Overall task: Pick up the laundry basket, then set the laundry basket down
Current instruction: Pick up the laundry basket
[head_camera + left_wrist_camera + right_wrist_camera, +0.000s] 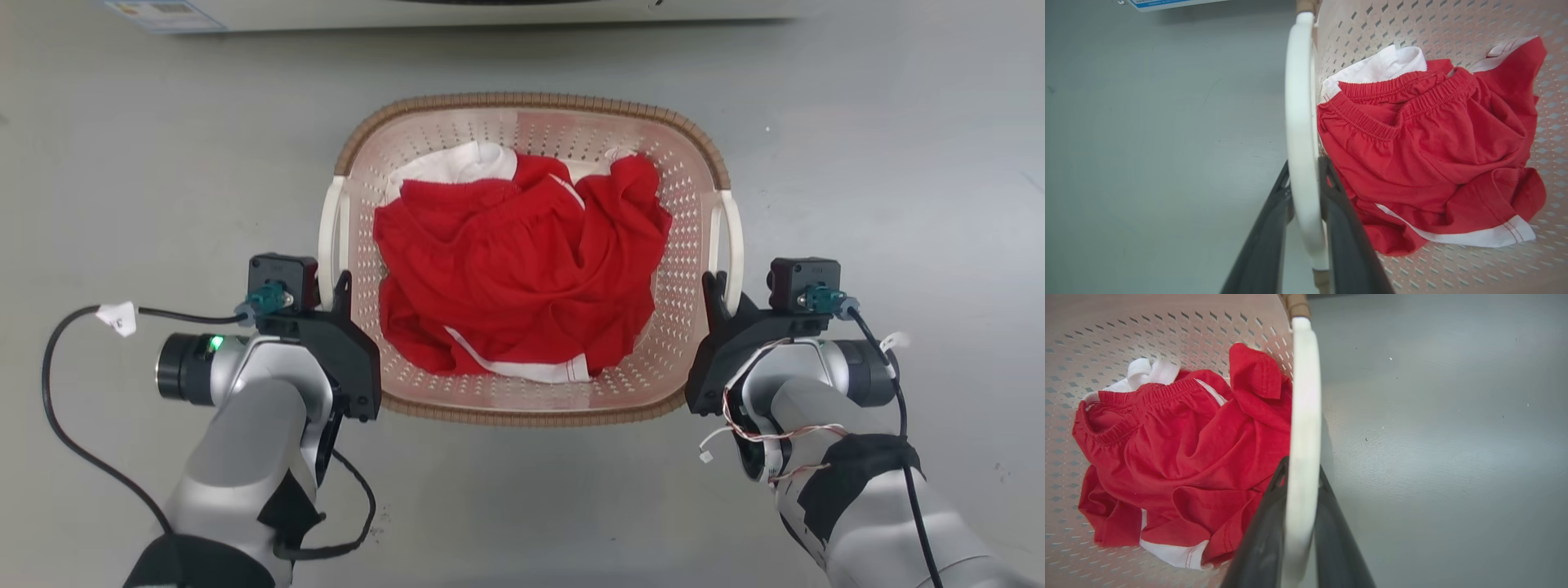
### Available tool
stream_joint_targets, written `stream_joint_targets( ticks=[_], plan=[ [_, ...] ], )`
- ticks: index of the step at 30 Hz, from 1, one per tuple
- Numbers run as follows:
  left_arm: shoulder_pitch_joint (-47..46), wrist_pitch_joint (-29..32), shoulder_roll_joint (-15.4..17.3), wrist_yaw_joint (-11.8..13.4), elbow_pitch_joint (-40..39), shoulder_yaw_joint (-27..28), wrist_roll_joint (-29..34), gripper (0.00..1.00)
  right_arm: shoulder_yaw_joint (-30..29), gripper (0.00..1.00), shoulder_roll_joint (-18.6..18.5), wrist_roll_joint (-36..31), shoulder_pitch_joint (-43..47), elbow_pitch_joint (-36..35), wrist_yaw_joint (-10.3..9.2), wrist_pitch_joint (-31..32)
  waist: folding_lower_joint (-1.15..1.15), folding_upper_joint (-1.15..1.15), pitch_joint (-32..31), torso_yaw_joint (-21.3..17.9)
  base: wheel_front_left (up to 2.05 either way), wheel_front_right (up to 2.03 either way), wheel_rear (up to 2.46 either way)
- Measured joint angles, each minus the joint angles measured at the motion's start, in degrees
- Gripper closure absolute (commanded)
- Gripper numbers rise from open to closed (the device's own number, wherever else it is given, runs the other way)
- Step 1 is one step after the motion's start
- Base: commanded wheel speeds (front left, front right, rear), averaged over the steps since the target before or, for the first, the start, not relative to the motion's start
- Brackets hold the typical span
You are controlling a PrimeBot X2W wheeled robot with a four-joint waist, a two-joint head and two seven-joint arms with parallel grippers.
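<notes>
Fingers (pixel 1261 253) of the left gripper (pixel 341 286) are clamped on the near end of the white left handle (pixel 329 237) of the laundry basket (pixel 531 100). One finger sits outside the handle loop and the other inside, and both press against the plastic. On the other side the right gripper (pixel 714 286) does the same. Its fingers (pixel 1257 547) are closed on the near end of the right handle (pixel 735 237), one on each face of the loop. Both pale forearms reach in from the near edge, and a black cable (pixel 57 408) loops off the left wrist.

The basket sits between the two grippers, over the grey floor (pixel 163 180), with its long sides running left to right. I can't tell whether its base touches the floor or hangs just above it. The brown woven-look rim is level, and the perforated pink-beige walls (pixel 1412 24) slope inward.

Inside lies a crumpled heap of red clothing (pixel 522 269) with white trim, and an elastic waistband shows near the top. The heap covers most of the bottom and leans toward the right wall. A white cloth (pixel 457 159) peeks out behind it at the far left.

Beyond the far rim is bare floor, then the bottom edge of a white appliance (pixel 490 12) with a blue-and-white label (pixel 163 12) at its left.
</notes>
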Motion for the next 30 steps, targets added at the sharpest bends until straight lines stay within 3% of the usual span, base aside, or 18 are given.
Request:
stream_joint_targets(
  ticks=[30],
  plan=[
    [18.32,2.8,0.03,2.14,-0.13,-8.44,-11.55,1.0,9.55,1.0,0.41,10.63,15.71,1.34,0.0,2.52,-0.01,-0.01,-21.6,-1.34,0.0,0.0,0.0]
  ],
)
